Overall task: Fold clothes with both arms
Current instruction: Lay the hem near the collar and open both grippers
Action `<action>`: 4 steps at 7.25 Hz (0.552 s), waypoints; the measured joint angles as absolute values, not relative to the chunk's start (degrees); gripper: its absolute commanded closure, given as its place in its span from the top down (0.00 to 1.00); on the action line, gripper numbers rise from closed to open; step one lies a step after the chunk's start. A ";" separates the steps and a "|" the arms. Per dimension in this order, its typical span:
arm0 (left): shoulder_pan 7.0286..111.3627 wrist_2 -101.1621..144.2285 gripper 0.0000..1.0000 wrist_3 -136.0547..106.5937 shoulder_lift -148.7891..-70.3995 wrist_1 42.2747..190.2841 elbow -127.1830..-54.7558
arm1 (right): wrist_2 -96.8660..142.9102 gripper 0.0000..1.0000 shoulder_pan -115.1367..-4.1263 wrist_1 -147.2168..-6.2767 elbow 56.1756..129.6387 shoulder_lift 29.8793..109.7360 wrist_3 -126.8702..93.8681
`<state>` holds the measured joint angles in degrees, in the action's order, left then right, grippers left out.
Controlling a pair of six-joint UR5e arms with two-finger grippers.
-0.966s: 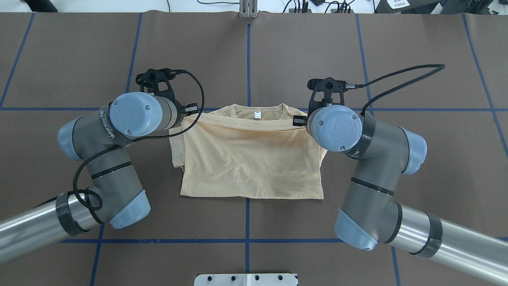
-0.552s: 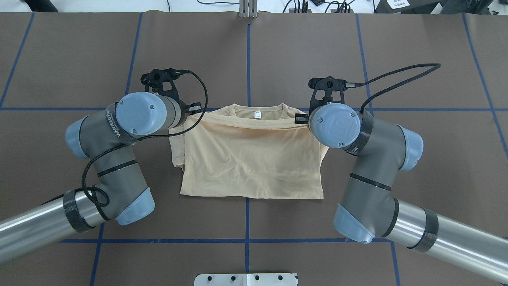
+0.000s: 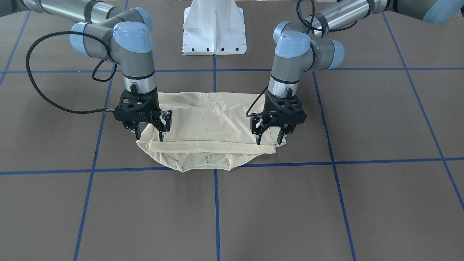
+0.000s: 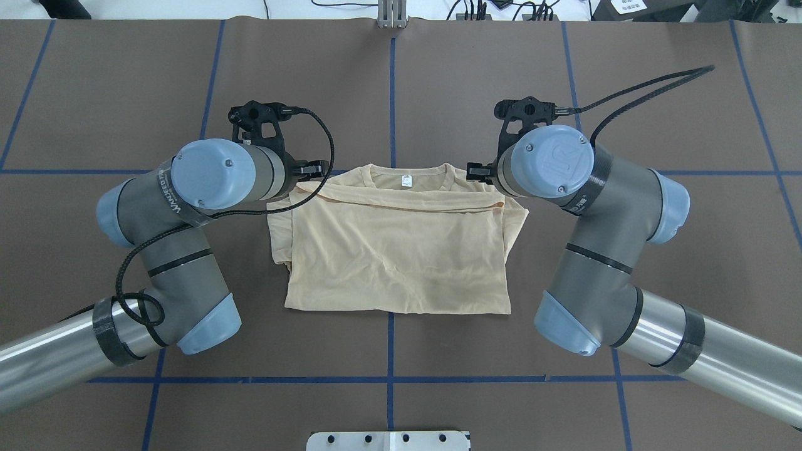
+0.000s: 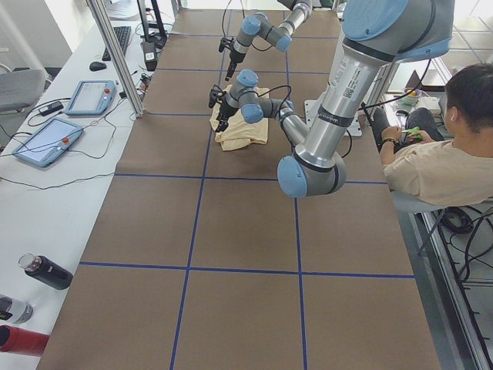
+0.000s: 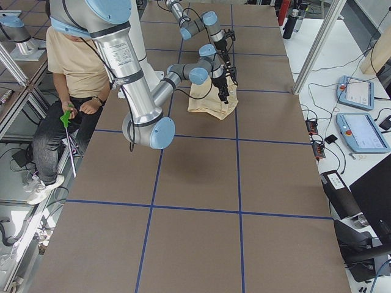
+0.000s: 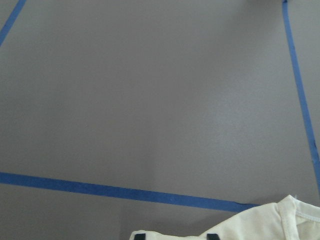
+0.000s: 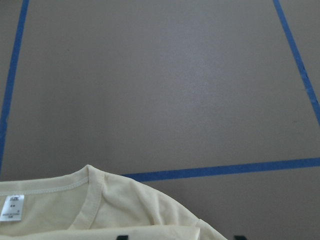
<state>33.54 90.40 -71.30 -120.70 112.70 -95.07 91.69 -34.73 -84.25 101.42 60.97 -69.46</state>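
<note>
Brown taped surface [image 3: 362, 203], cream T-shirt [image 3: 210, 116] lying folded mid-surface, collar away from the robot. Thin, limp cloth, I'd guess; pinch it at the hem corners. Left arm [image 3: 290, 61] and right arm [image 3: 136, 61] hang over them, jaws spread, empty. A second ago that hem stretched taut between them; now it lies slack.

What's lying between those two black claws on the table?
Only the cream T-shirt, folded over itself, stretches between the left gripper and right gripper; nothing else lies there. The front-facing view shows it best.
</note>
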 measured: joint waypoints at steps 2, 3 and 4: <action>33.57 94.49 1.00 -69.51 -116.01 113.18 -100.99 | 94.32 1.00 -35.83 -84.21 103.09 61.93 -66.27; 32.57 95.66 1.00 -69.69 -113.46 113.44 -104.01 | 94.70 1.00 -35.93 -84.20 104.71 63.22 -65.42; 30.39 96.36 1.00 -70.71 -111.35 113.81 -105.88 | 94.83 1.00 -35.93 -84.20 106.17 64.42 -64.98</action>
